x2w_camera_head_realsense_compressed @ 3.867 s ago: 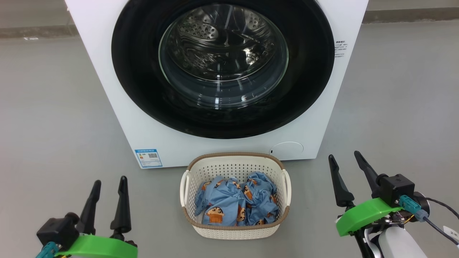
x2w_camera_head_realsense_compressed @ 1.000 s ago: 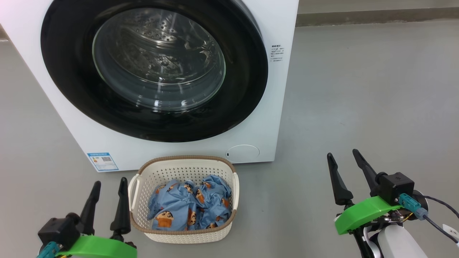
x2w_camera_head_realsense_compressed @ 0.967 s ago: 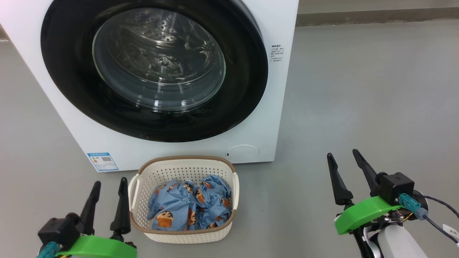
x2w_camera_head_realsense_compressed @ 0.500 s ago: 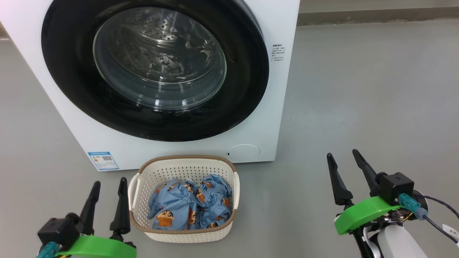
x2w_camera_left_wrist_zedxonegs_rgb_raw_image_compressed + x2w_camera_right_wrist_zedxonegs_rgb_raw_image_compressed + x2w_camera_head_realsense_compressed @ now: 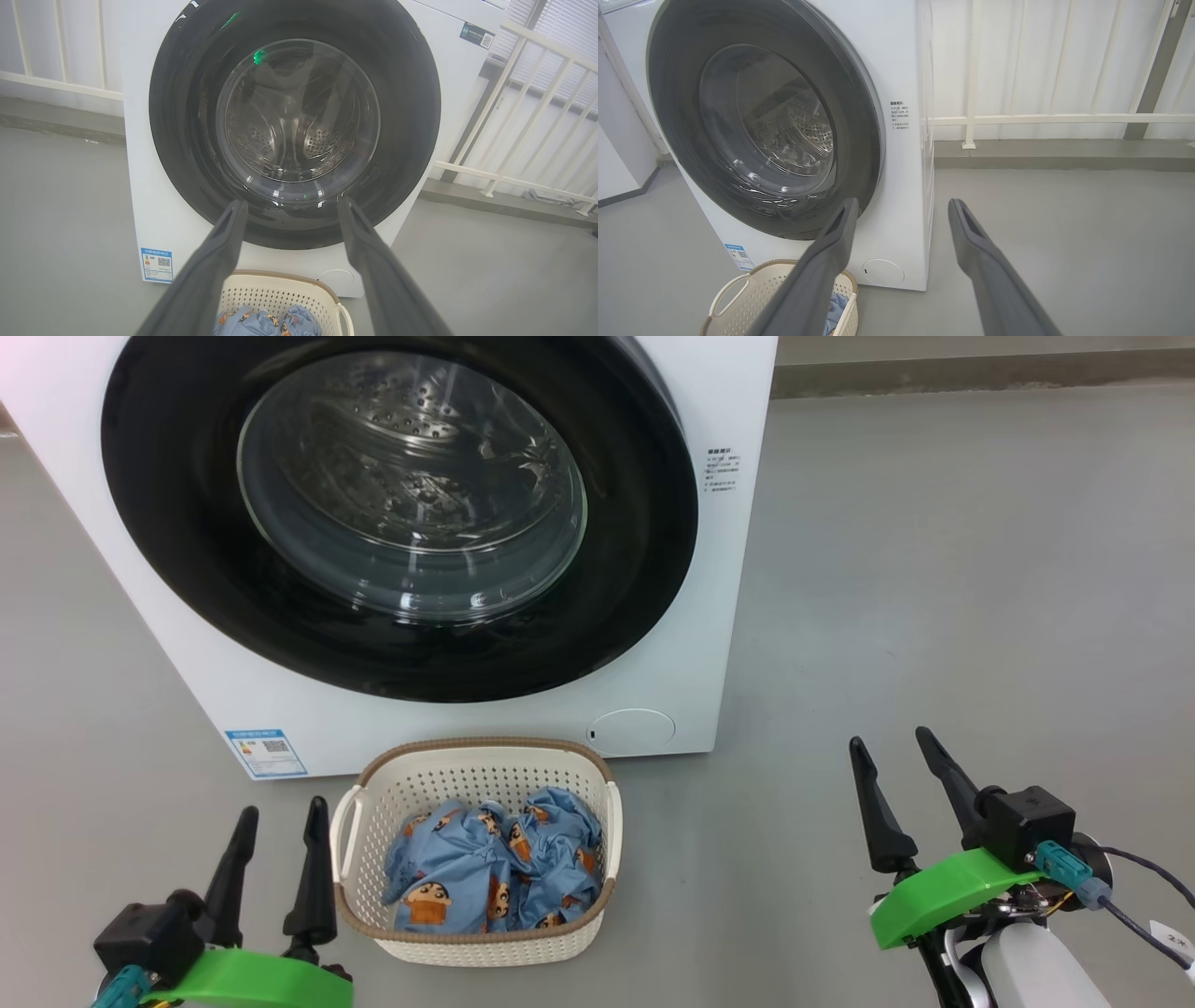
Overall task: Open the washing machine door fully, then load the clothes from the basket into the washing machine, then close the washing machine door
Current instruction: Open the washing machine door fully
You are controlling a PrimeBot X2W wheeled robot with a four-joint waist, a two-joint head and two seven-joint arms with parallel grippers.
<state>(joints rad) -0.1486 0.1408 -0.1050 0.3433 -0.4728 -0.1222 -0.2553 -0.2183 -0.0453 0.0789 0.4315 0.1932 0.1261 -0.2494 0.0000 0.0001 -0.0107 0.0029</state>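
The white washing machine (image 5: 709, 616) stands ahead on the grey floor, its round black-rimmed door (image 5: 392, 644) shut flat against the front; the steel drum shows through the glass (image 5: 299, 112). On the floor before it sits the cream basket (image 5: 471, 933), holding the crumpled light blue clothes (image 5: 490, 873) with orange cartoon faces. At the lower left of the head view my left gripper (image 5: 277, 812) is open and empty, just left of the basket. My right gripper (image 5: 890, 739) is open and empty too, well to the right of machine and basket. Both wrist views face the door (image 5: 691, 154).
A blue energy label (image 5: 265, 752) sits on the machine's lower left front and a round filter cover (image 5: 630, 731) on its lower right. White railings (image 5: 1064, 119) and a low kerb (image 5: 1064, 156) run behind the machine. Bare grey floor (image 5: 952, 579) spreads to the right.
Since 3.9 s ago the camera has turned right, so the machine and basket sit further left in the picture. In the last second the view shifted only slightly; both grippers stay open.
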